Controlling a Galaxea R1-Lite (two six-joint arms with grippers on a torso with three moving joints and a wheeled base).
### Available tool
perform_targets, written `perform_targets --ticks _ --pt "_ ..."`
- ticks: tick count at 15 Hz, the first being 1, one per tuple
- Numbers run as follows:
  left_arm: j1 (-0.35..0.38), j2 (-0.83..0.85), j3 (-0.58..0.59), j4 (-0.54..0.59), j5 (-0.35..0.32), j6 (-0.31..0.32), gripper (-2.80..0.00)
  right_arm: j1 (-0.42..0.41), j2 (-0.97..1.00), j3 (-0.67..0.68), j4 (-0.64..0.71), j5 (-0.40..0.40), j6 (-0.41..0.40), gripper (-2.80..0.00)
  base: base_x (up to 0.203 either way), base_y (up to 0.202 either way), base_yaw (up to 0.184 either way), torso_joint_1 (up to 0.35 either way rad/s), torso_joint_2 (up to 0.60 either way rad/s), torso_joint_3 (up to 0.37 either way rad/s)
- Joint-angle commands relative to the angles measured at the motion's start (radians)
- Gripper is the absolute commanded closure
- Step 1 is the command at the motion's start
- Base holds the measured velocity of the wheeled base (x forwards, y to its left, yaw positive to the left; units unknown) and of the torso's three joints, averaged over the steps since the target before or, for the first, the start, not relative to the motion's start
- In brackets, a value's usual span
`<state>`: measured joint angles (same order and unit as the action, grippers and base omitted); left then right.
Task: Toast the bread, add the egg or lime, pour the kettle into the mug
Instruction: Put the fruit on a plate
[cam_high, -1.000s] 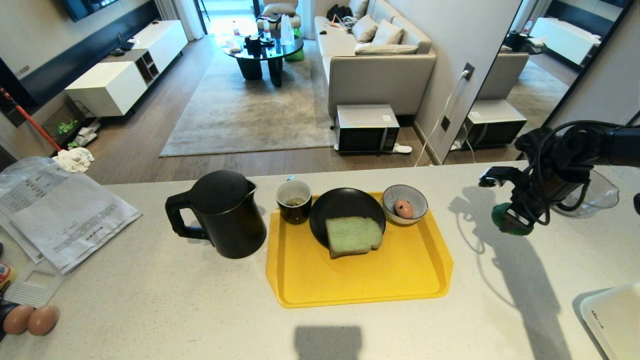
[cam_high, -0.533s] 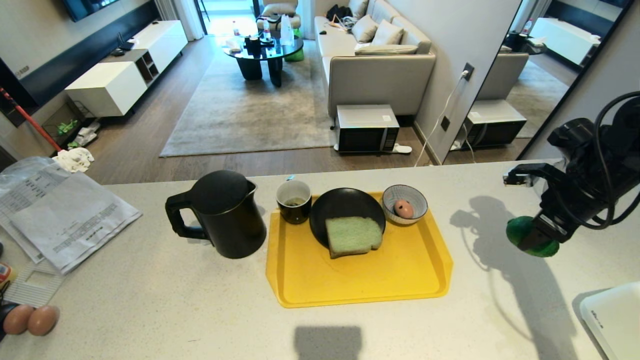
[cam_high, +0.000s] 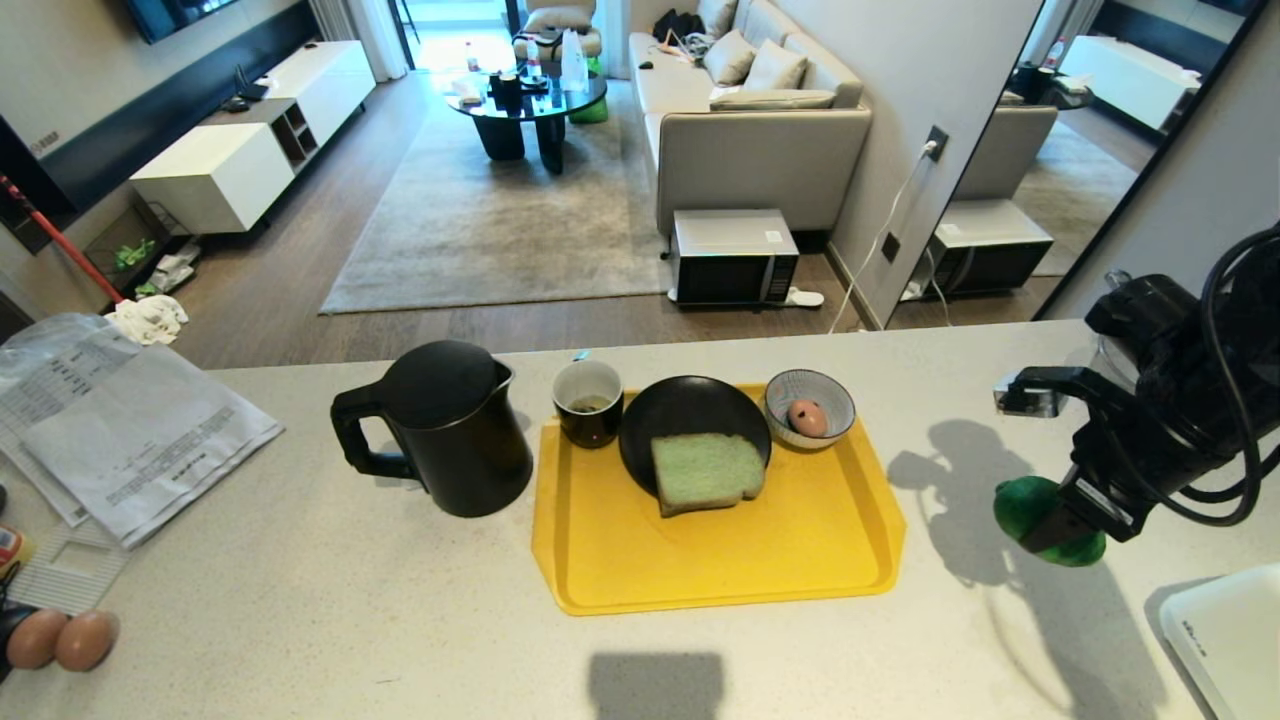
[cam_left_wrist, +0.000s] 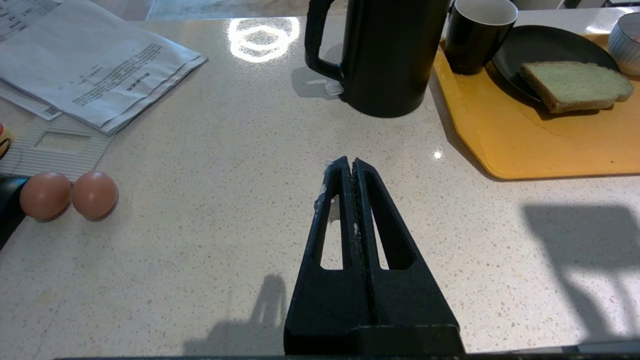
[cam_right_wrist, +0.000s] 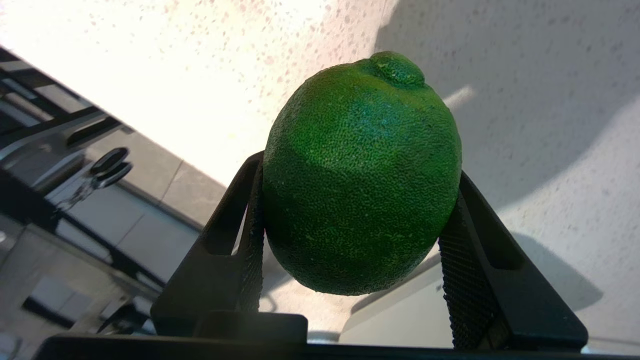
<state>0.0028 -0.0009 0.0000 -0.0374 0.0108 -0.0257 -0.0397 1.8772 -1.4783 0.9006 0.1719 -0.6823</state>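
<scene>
Lime (cam_right_wrist: 361, 175) sits pinched in right hand (cam_right_wrist: 352, 210), seemingly above the counter (cam_high: 300, 600).

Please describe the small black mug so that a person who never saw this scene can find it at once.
Find the yellow tray on the pale counter. The mug stands at its far left corner, between the tall black kettle and the black plate with green bread. It alone is short, cylindrical, white inside.

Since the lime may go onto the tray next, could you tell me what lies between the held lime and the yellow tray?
Only bare countertop, crossed by the arm's shadow; the head view shows it between the lime in the right gripper and the yellow tray.
</scene>
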Motion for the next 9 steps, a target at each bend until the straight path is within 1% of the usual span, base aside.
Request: perform_targets --ticks 1,4,5,8,9 --pt "0.000 -0.002 0.014 -0.001 0.000 0.000 0.00 0.037 0.003 0.080 -0.104 -0.009 -0.005 0.00 0.000 0.000 0.000 0.000 0.00 0.000" --pt "0.000 -0.002 0.014 -0.001 0.000 0.000 0.00 0.083 0.018 0.093 -0.116 -0.013 -0.003 0.00 0.000 0.000 0.000 0.000 0.00 0.000" --pt "0.000 -0.002 0.014 -0.001 0.000 0.000 0.00 0.102 0.026 0.091 -0.117 -0.017 0.011 0.00 0.000 0.000 0.000 0.000 0.00 0.000" --pt "0.000 -0.002 0.014 -0.001 0.000 0.000 0.00 0.158 0.064 0.067 -0.118 -0.069 0.056 0.00 0.000 0.000 0.000 0.000 0.00 0.000" --pt "0.000 -0.002 0.014 -0.001 0.000 0.000 0.00 0.171 0.073 0.057 -0.117 -0.072 0.064 0.00 0.000 0.000 0.000 0.000 0.00 0.000"
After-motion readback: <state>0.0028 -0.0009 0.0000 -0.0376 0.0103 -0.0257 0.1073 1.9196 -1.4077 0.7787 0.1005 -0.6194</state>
